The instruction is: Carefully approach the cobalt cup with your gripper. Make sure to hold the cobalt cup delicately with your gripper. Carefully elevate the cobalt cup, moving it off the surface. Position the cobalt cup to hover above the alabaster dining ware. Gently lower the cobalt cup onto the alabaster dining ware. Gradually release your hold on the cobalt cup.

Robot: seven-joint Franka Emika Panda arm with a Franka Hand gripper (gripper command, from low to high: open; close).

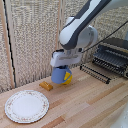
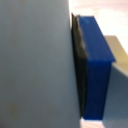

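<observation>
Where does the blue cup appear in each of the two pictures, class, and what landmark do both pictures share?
Exterior view: the blue cup sits at centre, directly under the pincer, up and to the right of the white plate.
Wrist view: the cup's pale surface and a blue pincer finger fill the picture.
Shared landmark: the blue cup itself.

Light wooden table before a pale woven screen

The plank tabletop point(image 1: 95, 102) shows lengthwise grain; the woven backdrop point(image 1: 32, 40) stands behind in vertical panels, with a black wire rack point(image 1: 111, 57) on the exterior view's right
</observation>
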